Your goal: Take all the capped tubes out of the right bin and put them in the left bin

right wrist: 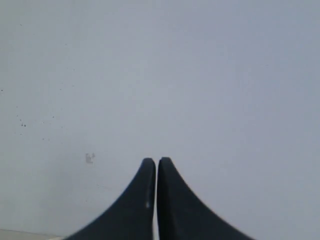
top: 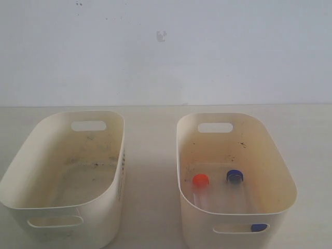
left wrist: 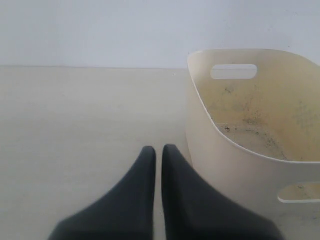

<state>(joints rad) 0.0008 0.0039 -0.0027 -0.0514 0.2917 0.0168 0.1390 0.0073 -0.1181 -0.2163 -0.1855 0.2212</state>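
Red-capped tube (top: pixel 201 181) and blue-capped tube (top: pixel 235 176) are contained in the right bin (top: pixel 261 153); left end effector (left wrist: pixel 158 148) and right end effector (right wrist: pixel 156 161) are shown closed on nothing.

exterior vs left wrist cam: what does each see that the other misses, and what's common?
Exterior only: the right bin, holding a red-capped tube and a blue-capped tube, plus another blue cap seen through its near handle slot. No arms appear there.
Left wrist only: the left hand, shut, over the table beside a bin.
Both: the left bin with its speckled floor and no tubes visible in it, the table, and the pale wall.
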